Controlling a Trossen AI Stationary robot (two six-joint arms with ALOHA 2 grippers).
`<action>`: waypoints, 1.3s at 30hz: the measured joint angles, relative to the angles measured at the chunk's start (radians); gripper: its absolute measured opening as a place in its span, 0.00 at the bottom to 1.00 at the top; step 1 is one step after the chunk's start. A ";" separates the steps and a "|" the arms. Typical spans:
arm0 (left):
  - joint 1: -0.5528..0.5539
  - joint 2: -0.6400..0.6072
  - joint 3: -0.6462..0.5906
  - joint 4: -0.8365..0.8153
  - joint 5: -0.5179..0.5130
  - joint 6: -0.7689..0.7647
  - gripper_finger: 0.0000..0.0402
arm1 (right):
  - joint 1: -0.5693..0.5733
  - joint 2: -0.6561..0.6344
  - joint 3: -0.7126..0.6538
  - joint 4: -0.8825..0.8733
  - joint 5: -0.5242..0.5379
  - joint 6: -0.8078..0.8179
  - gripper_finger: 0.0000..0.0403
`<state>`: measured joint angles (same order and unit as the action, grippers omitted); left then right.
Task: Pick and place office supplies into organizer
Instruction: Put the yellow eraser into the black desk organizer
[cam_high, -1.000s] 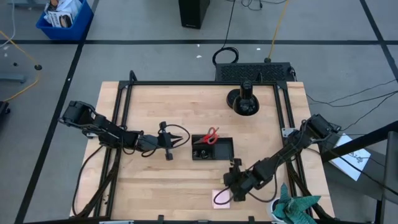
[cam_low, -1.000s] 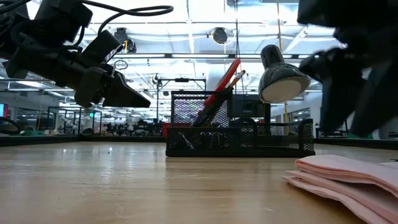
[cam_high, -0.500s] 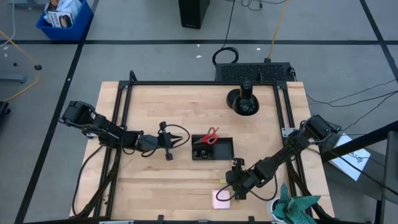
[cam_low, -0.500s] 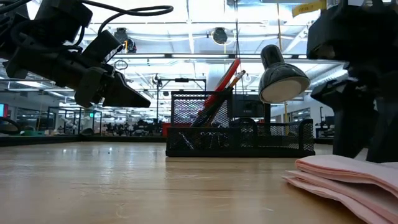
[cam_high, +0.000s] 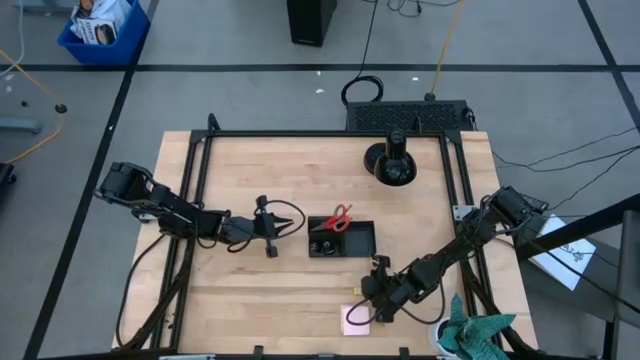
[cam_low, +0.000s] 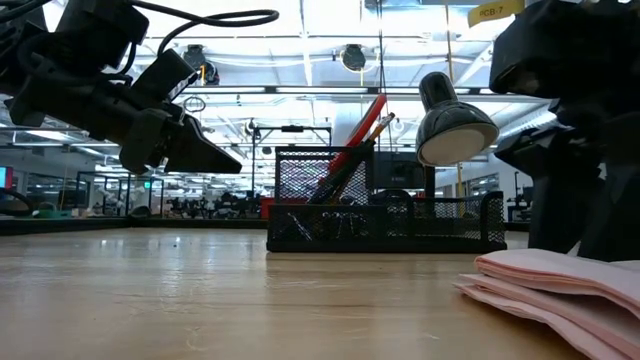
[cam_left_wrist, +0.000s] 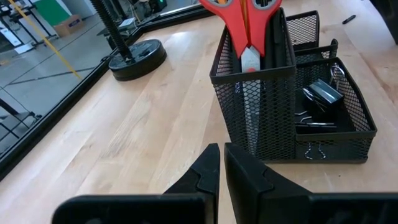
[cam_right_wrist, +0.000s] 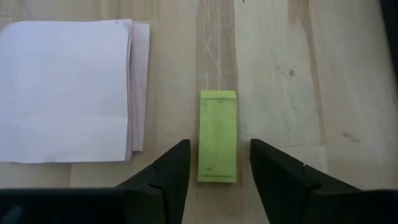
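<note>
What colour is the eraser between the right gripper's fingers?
Yellow-green; the eraser shows best in the right wrist view.

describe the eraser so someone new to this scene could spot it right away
On the wooden table, look near the front edge where the right gripper hangs with open fingers. The eraser lies flat between them, beside the pink sticky-note pad. It is a small yellow-green bar, narrower than the square pad.

On the wooden desk (cam_right_wrist: 273, 74) an eraser (cam_right_wrist: 217, 137) is seen between the right fingers (cam_right_wrist: 171, 171), a pad (cam_right_wrist: 65, 90) beside them.
</note>
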<state>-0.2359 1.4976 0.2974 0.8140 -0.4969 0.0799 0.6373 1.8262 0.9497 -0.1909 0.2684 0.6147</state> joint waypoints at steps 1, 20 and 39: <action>0.000 0.000 0.000 0.000 0.000 0.000 0.08 | 0.000 0.001 -0.001 0.000 -0.001 0.002 0.35; 0.000 0.000 0.000 -0.002 0.000 0.001 0.08 | 0.000 -0.035 -0.005 0.004 0.070 -0.034 0.08; 0.000 0.000 0.000 -0.002 0.000 0.000 0.08 | -0.001 -0.053 -0.005 0.059 0.188 -0.087 0.05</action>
<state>-0.2359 1.4976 0.2974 0.8124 -0.4969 0.0803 0.6361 1.7737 0.9442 -0.1322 0.4567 0.5280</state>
